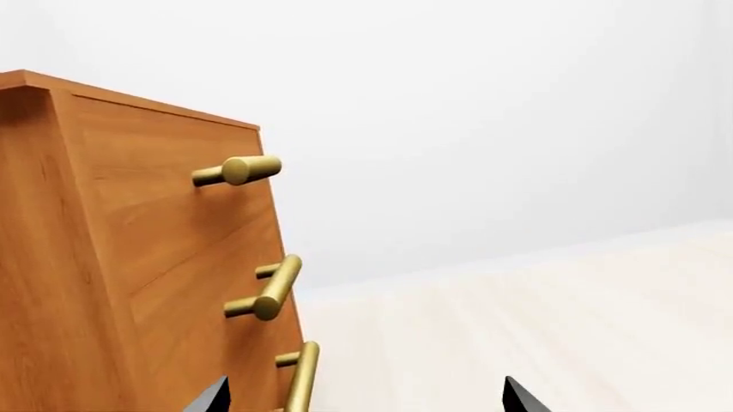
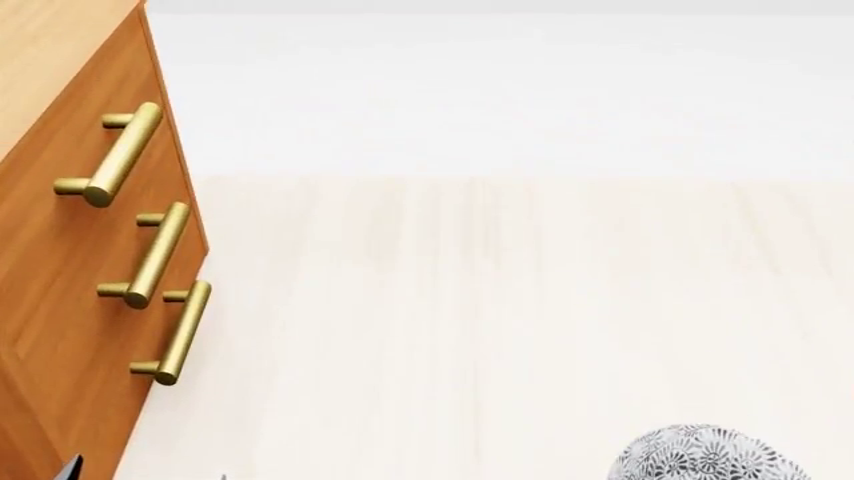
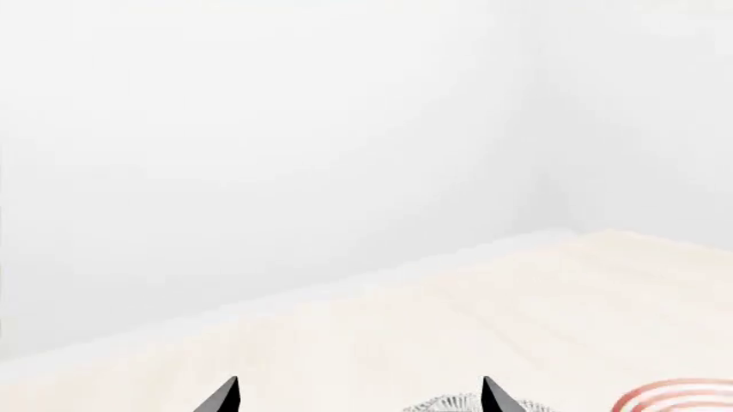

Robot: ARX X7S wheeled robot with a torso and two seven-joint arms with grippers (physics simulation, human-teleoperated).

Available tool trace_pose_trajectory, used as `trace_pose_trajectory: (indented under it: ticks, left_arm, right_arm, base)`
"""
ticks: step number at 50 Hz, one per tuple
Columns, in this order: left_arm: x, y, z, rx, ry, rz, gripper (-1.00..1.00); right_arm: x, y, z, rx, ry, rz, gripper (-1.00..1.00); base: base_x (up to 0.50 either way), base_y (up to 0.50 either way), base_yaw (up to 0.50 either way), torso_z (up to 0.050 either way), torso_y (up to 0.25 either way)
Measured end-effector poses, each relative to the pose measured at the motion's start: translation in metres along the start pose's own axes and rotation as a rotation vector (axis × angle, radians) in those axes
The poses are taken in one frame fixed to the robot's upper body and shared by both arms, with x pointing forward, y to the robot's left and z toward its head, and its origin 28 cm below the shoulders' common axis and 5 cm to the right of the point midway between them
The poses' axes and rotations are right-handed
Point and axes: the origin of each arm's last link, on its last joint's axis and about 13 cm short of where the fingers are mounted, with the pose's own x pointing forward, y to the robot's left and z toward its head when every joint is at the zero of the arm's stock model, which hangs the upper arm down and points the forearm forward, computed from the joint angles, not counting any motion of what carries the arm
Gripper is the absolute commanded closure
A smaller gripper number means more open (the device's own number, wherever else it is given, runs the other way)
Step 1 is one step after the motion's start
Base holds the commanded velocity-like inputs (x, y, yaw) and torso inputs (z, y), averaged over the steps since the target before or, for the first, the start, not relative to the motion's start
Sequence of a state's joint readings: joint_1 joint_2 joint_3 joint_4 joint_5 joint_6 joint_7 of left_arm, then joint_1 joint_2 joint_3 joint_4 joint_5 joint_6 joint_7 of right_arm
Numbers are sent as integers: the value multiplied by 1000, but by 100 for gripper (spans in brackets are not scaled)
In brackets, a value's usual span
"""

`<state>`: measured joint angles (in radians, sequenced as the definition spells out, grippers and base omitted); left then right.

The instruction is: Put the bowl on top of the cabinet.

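Observation:
The bowl [image 2: 705, 456], white with a dense grey-black flower pattern, shows at the head view's lower right on the pale floor, cut by the frame edge. A sliver of the bowl's rim [image 3: 456, 404] appears in the right wrist view, close to one fingertip of my right gripper [image 3: 359, 399], which is open and holds nothing. The orange-brown cabinet [image 2: 67, 250] with brass bar handles stands at the left, its lighter top [image 2: 40, 60] partly in view. My left gripper [image 1: 366, 399] is open and empty beside the cabinet [image 1: 137, 257]; one dark fingertip [image 2: 67, 469] shows by the cabinet's front.
A flat white plate with red rings [image 3: 678, 399] lies on the floor close to the bowl. Brass handles [image 1: 273, 287] stick out from the drawer fronts near my left gripper. Pale wood floor [image 2: 467, 300] runs to a white wall [image 3: 287, 129].

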<state>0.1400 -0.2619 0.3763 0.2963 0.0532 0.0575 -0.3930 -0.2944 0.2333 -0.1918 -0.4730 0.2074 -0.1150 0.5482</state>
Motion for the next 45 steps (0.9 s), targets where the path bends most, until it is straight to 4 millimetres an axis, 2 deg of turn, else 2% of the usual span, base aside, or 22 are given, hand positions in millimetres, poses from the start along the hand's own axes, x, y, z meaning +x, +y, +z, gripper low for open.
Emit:
trace_pose_trajectory:
  ticks: [12,45]
  left_arm:
    - [0,0,0,1,2,0,-100]
    - [1,-1,-2,3,9,-1,-100]
  right_arm:
    - [2,-7,9,80,10,-64,-100]
    - [3,-25,13,289,73,-168,-100]
  base:
    - [0,0,0,0,0]
    - [0,0,0,0,0]
